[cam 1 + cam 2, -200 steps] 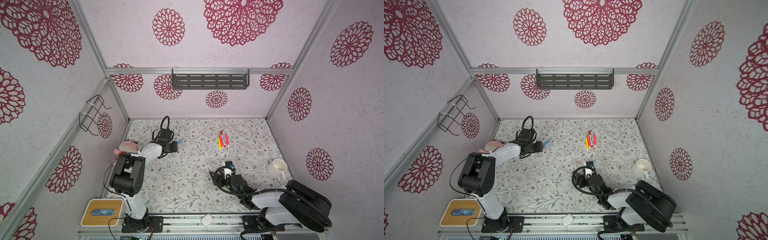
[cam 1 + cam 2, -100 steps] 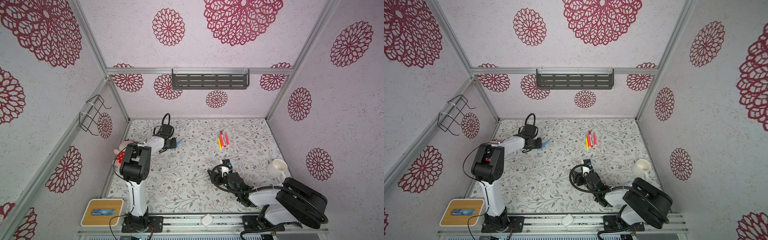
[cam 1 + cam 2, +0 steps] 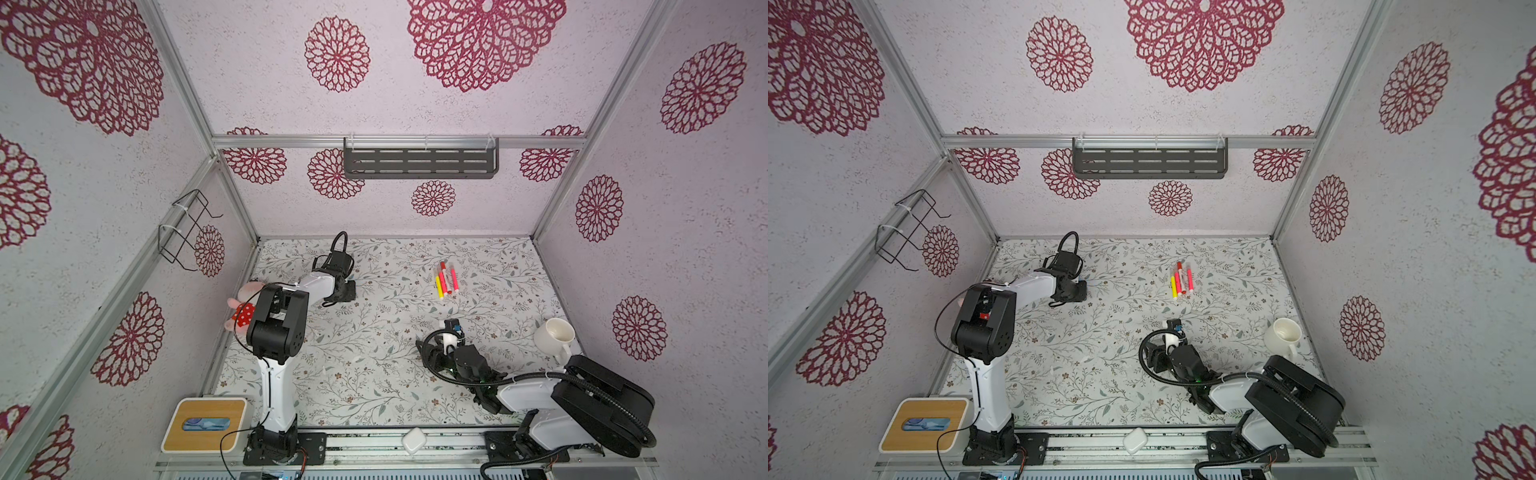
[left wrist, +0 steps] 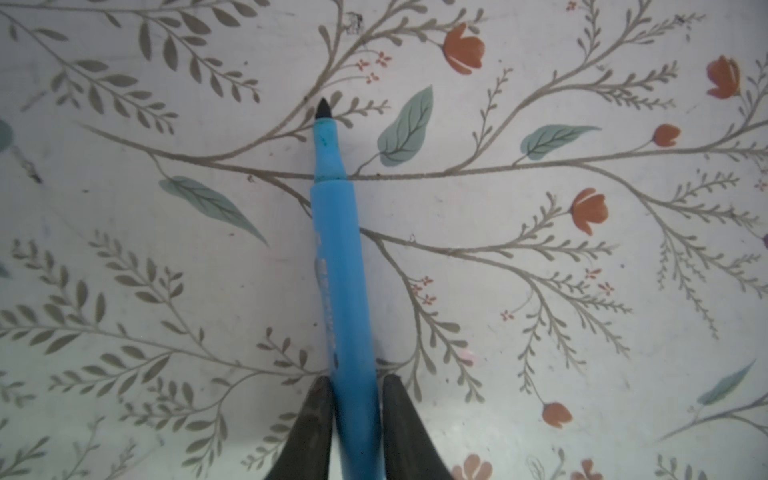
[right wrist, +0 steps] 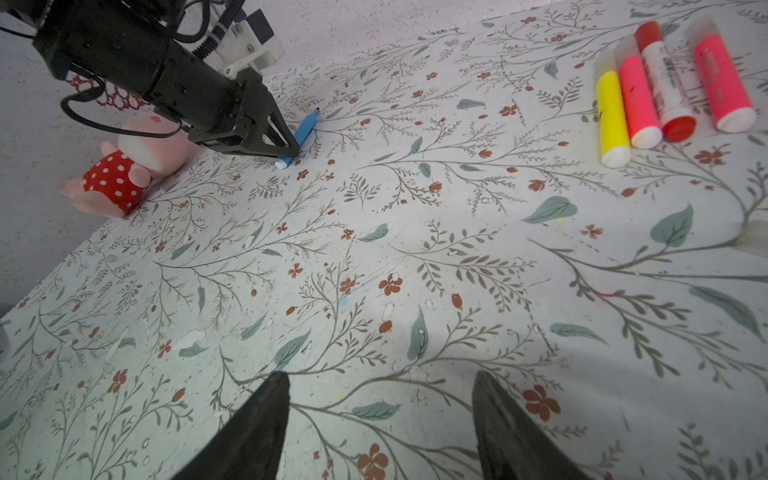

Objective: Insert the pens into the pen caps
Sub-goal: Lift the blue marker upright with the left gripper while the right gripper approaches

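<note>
A: What sort of room is it?

B: Pale walls stamped with crimson rosettes and framed in aluminium. There's a dark slotted shelf (image 3: 419, 162) on the back wall and a wire rack (image 3: 185, 232) on the left one. The table (image 3: 374, 386) has a leafy floral print.

A: And the blue pen (image 4: 336, 257)?

B: It lies flat on the far-left part of the table. In both top views the left gripper (image 3: 349, 291) covers it. The left wrist view shows it uncapped, dark nib bare, with the fingers closing on either side of the barrel, so it is not yet gripped.

A: The right gripper (image 5: 380, 374)?

B: It is low over the near-right part of the table. Its fingers are spread wide with nothing between them.

A: Any other pens?

B: There are four pens (image 3: 445, 282) side by side towards the far edge, right of the middle: yellow, pink, red-and-white, pink. Only the right wrist view is close enough to show the see-through caps (image 5: 702, 31) on the yellow and pink ones, at the ends pointing to the far edge.

A: Anything else?

B: A white mug (image 3: 555, 336) stands upright at the right edge, seen only in the top views. A pink plush toy (image 3: 245, 307) lies at the left edge.
</note>
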Available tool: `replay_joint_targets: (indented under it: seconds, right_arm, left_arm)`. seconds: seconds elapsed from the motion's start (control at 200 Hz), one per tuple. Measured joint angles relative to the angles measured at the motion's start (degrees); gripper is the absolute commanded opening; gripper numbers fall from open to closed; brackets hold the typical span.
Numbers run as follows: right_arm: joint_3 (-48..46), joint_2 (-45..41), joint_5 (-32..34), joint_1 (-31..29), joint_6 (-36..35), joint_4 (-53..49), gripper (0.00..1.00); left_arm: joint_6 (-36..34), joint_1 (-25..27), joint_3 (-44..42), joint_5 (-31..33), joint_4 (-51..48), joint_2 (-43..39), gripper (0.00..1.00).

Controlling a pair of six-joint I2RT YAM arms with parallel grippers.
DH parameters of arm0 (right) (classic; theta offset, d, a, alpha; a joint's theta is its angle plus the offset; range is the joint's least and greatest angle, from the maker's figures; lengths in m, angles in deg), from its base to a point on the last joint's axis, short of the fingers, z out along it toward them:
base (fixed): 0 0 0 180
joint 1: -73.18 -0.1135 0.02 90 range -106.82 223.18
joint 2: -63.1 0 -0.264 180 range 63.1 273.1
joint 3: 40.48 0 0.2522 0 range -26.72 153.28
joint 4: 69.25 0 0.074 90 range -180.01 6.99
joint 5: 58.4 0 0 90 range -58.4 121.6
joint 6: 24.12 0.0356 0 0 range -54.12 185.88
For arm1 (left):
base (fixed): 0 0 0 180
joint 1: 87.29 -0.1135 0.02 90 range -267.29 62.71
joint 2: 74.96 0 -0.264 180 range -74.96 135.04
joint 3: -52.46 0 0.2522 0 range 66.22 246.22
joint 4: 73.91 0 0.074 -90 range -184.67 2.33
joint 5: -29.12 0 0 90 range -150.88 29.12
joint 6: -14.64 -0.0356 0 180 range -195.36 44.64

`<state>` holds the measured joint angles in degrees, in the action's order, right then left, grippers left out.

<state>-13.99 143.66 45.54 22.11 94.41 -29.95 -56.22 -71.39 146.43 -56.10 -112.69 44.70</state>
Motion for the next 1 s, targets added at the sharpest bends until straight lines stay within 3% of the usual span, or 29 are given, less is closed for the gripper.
replay_joint_targets:
  seconds: [0.23,0.44,0.681,0.781,0.891,1.001]
  right_arm:
    - [0.0,0.0,0.33,-0.04,0.02,-0.26,0.7]
    - [0.0,0.0,1.11,-0.04,0.07,-0.68,0.71]
    - [0.02,-4.98,2.4,-0.04,0.48,-5.01,0.84]
    - [2.08,-8.98,2.32,0.26,0.57,-10.97,0.85]
    - [7.58,-11.39,-1.6,1.81,0.39,-17.88,0.84]
    - [12.04,-12.33,-10.03,5.35,0.85,-20.74,0.81]
  left_arm:
    - [-0.72,1.84,0.33,2.21,-0.85,0.07,0.07]
    - [-0.74,3.06,-3.28,2.05,1.44,-2.12,0.06]
    - [-0.28,7.08,-18.34,-2.78,5.79,-16.39,0.07]
    - [0.74,9.2,-23.78,-5.84,10.56,-23.43,0.09]
    - [2.34,11.89,-28.89,-8.9,16.09,-29.18,0.09]
    - [4.66,15.15,-32.94,-10.34,20.96,-32.52,0.1]
